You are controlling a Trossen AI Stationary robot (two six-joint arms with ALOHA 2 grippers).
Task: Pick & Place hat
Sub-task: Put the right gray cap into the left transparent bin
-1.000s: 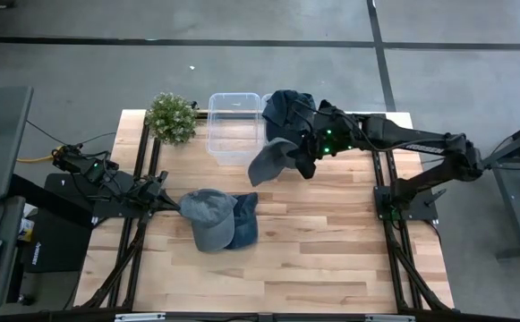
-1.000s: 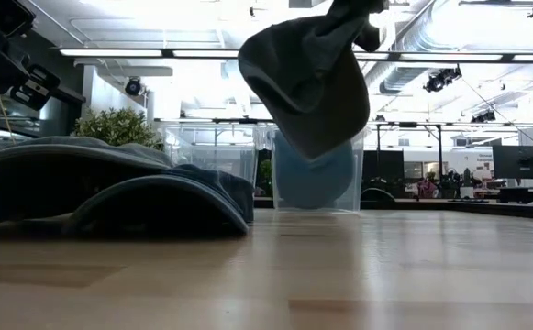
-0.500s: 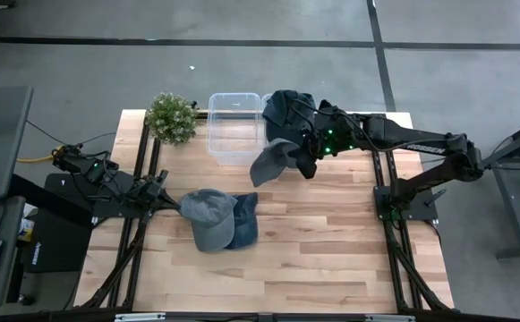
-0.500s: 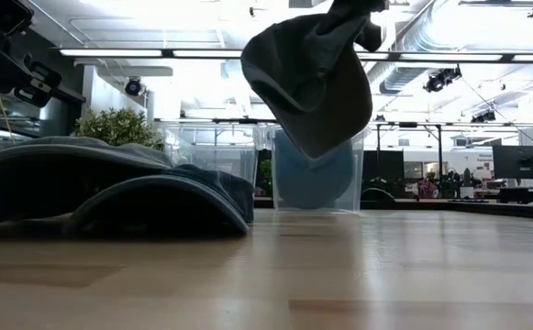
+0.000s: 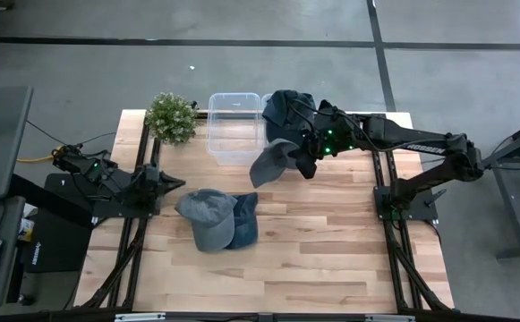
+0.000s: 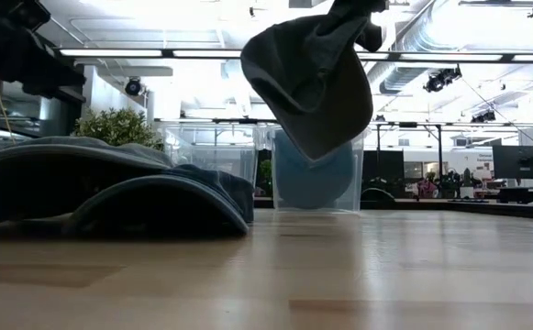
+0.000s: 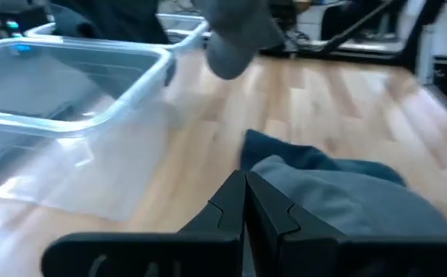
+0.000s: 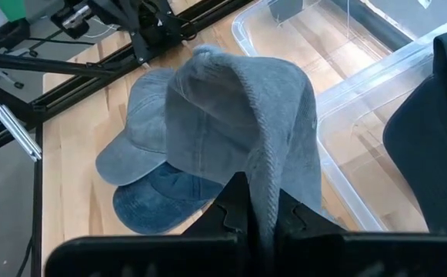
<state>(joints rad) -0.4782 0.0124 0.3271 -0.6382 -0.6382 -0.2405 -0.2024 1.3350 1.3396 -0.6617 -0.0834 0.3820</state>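
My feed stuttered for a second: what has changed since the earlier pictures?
The left gripper drew back slightly from the two caps on the table, fingers shut. The right gripper still holds the grey cap up beside the clear bin; nothing else moved.

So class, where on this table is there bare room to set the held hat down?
Bare wood lies along the near edge below the two stacked caps, and right of them under the right gripper holding the grey hat. The back is crowded: plant, clear bin, dark hats.
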